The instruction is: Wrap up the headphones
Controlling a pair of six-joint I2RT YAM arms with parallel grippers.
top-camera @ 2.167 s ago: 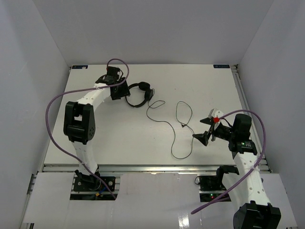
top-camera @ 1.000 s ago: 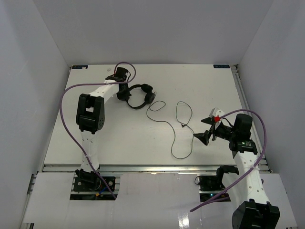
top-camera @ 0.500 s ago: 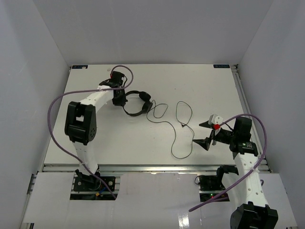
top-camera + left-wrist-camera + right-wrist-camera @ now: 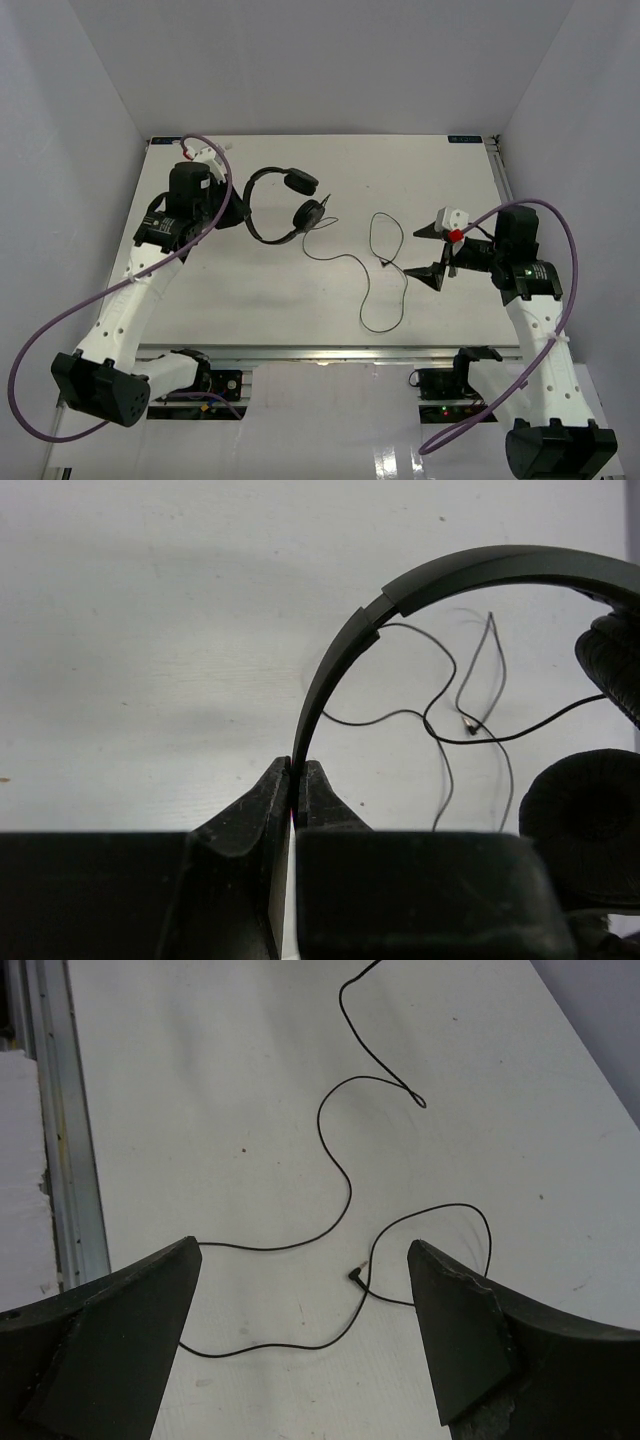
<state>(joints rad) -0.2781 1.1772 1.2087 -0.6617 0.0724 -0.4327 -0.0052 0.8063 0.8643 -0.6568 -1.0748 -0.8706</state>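
Left gripper (image 4: 296, 772) is clamped on the headphones (image 4: 299, 182); right gripper (image 4: 302, 1248) gapes wide, empty.

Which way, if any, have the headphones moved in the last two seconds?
Yes: the headphones were lifted and swung slightly left, away from the cord's plug, which stayed on the table. The left fingers pinch the headband.

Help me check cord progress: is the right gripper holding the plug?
No, the right gripper is open, and the plug lies loose beneath it, touching neither finger.
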